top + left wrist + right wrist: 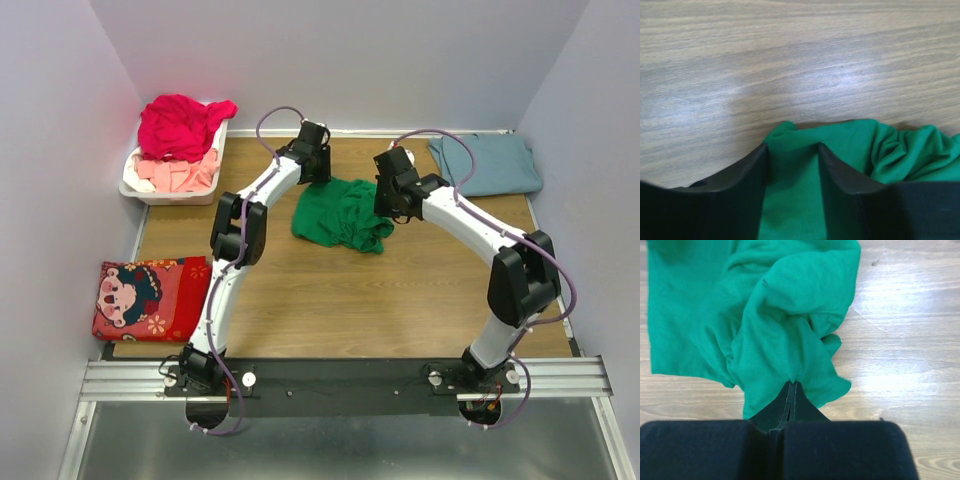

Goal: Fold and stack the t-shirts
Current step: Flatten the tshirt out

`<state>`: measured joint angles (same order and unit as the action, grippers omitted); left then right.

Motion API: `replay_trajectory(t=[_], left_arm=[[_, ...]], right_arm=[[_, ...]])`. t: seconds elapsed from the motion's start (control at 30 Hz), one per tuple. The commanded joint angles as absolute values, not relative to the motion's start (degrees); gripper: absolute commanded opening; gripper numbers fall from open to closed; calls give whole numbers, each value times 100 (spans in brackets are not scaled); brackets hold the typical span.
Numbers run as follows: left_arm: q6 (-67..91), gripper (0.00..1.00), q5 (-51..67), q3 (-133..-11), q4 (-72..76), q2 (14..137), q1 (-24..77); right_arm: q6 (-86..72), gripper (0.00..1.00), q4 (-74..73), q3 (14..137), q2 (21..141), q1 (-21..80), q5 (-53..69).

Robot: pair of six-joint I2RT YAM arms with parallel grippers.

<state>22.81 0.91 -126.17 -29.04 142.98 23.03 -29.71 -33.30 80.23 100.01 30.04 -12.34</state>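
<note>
**Top view:** bright green cotton t-shirt (338, 212) is lying crumpled at centre frame on the wooden counter (300, 300), between left hand (316, 165) and right hand (392, 198). Dusty blue-grey folded tee (488, 163) is sitting at upper right.

**Left wrist view:** left hand (792, 152) is standing spread, straddling the shirt's edge at lower centre.

**Right wrist view:** right hand (791, 390) is pinching a fold of the shirt at lower centre.

**Handling, judged:** light, limp, bunching easily; hems or shoulder seams are offering the best hold.
</note>
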Motion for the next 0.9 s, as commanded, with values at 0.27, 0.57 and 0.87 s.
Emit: replay_trajectory(t=[0.27, 0.57, 0.87], left_arm=[[2391, 0, -1114, -12674, -3129, 13879, 2338], [2092, 0, -2003, -13174, -3287, 12675, 2276], [1749, 0, -2391, -13508, -3322, 11664, 2127]], right_arm=[[-3287, 1, -3910, 8279, 9519, 2866, -2495], [-3191, 1, -4140, 8937, 9281, 1725, -3085], [-2426, 1, -4131, 10491, 9659, 1231, -3568]])
